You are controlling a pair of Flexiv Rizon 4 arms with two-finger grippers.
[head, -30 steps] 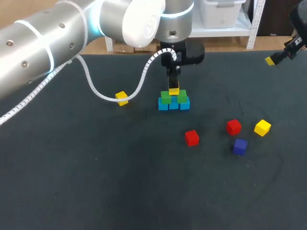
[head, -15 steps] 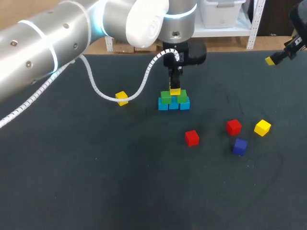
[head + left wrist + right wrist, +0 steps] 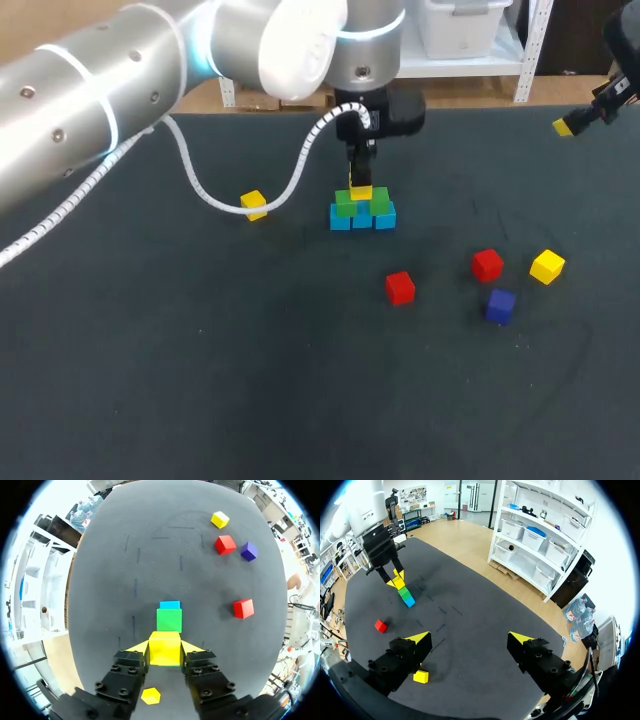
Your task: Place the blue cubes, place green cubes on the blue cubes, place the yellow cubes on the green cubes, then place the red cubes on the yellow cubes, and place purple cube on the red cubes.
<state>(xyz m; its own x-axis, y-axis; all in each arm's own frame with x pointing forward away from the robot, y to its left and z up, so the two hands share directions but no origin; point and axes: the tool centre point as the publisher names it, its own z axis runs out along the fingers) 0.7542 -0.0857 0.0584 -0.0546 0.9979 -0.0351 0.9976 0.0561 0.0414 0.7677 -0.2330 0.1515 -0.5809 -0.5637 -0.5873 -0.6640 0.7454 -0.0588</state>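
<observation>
My left gripper (image 3: 362, 178) is shut on a yellow cube (image 3: 165, 648), which rests on top of two green cubes (image 3: 346, 203) at the table's far middle. The green cubes sit on a row of light blue cubes (image 3: 362, 220). In the left wrist view the green cube (image 3: 169, 620) and a blue cube (image 3: 169, 605) show just ahead of the held cube. Loose on the table are a yellow cube (image 3: 253, 205), a red cube (image 3: 400, 288), another red cube (image 3: 487, 265), another yellow cube (image 3: 547, 266) and a purple cube (image 3: 500, 305). My right gripper (image 3: 470, 640) hangs open and empty at the far right.
The table (image 3: 200, 380) is a dark mat. The left arm's white cable (image 3: 200, 190) droops over the mat near the loose yellow cube on the left.
The left gripper has stayed still with the yellow cube on the green cubes. The right arm has not moved.
</observation>
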